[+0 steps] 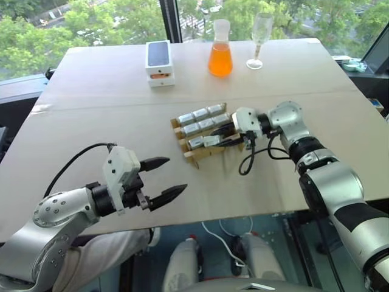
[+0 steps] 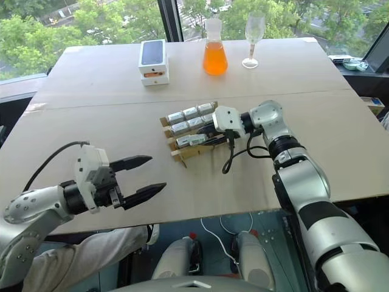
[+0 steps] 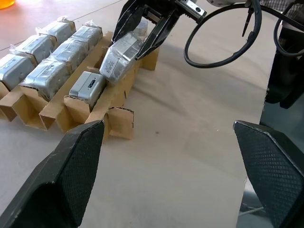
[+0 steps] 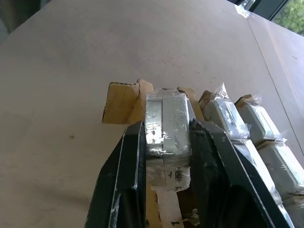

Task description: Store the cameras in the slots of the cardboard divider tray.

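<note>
The cardboard divider tray (image 1: 193,159) lies at the table's middle, with several silver foil-wrapped cameras (image 1: 200,114) in its two far rows. One more camera (image 3: 88,85) sits in the near row. My right gripper (image 1: 219,135) reaches in from the right, shut on another camera (image 4: 166,123). It holds that camera tilted over the near row, beside the end slot's cardboard wall (image 4: 118,108). My left gripper (image 1: 176,176) hovers open and holds nothing, near the table's front left and well apart from the tray; its fingers (image 3: 71,166) frame bare table top in the left wrist view.
At the table's far side stand a white phone box (image 1: 159,61), a flask of orange liquid (image 1: 220,52) and a wine glass (image 1: 260,39). A black cable (image 1: 249,161) loops down from my right wrist beside the tray.
</note>
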You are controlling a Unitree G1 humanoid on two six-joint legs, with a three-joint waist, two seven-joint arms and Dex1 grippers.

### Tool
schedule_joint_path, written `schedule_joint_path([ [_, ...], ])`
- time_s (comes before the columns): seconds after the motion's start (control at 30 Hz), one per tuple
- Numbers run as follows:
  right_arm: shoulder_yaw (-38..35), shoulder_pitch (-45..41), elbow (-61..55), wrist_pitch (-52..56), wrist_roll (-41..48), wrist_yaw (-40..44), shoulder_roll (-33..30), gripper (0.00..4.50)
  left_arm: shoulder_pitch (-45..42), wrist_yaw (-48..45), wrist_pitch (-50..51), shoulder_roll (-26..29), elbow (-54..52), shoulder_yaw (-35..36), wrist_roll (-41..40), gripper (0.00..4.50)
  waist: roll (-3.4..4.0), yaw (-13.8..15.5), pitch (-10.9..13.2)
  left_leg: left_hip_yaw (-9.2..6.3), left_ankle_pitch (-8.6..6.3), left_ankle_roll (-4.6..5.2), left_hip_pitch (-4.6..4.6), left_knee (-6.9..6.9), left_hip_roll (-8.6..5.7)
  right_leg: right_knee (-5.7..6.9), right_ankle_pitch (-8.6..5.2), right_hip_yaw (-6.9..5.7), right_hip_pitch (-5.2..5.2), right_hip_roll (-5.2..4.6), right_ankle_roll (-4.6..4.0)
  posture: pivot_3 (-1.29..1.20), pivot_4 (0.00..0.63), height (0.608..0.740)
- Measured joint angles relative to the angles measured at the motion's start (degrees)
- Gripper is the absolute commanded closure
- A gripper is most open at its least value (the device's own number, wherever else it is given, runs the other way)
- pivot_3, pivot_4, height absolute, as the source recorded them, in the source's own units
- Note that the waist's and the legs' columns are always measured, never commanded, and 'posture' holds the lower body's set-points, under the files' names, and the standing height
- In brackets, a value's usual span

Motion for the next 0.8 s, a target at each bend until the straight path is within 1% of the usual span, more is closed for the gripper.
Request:
schedule_joint_path([
  [0.13, -1.12, -1.51, 1.12, 0.21, -1.08, -0.20, -0.11, 3.78, 1.25, 1.17, 0.14, 0.02, -0.54, 0.79, -0.96, 0.00, 0.01, 0.01, 0.01, -0.01, 0.00, 0.00, 0.00, 0.00, 0.00, 0.00, 0.00, 0.00, 0.00, -0.01, -0.01, 0.00, 0.150, 0.740],
  [0.27, -1.20, -2.47, 1.76, -0.47, -3.51, -3.17, -0.12, 3.78, 1.29, 1.97, 0.15, 0.05, -0.55, 1.15, -1.30, 0.00, 0.01, 0.00, 0.01, 0.00, 0.00, 0.00, -0.01, 0.00, 0.00, -0.01, 0.00, 0.00, 0.00, -0.01, -0.01, 0.00, 0.150, 0.740],
  [0.57, 0.12, -2.64, 2.03, -6.44, -9.74, -8.80, -0.08, 3.78, 1.19, 3.05, 0.44, 0.46, -0.58, 1.40, -2.48, 0.00, 0.02, -0.09, 0.00, 0.00, 0.00, 0.00, 0.30, 0.00, 0.00, 0.12, 0.00, 0.01, 0.19, -0.01, -0.03, 0.00, 0.150, 0.740],
  [0.8, 0.03, -2.98, 2.42, -6.18, -11.48, -10.79, -0.35, 3.78, 1.22, 3.28, 0.44, 0.70, -0.89, 1.41, -2.70, 0.00, 0.02, -0.07, 0.00, -0.06, 0.02, 0.00, 0.36, 0.00, 0.02, 0.28, 0.07, -0.01, 0.19, 0.02, -0.16, 0.00, 0.150, 0.740],
])
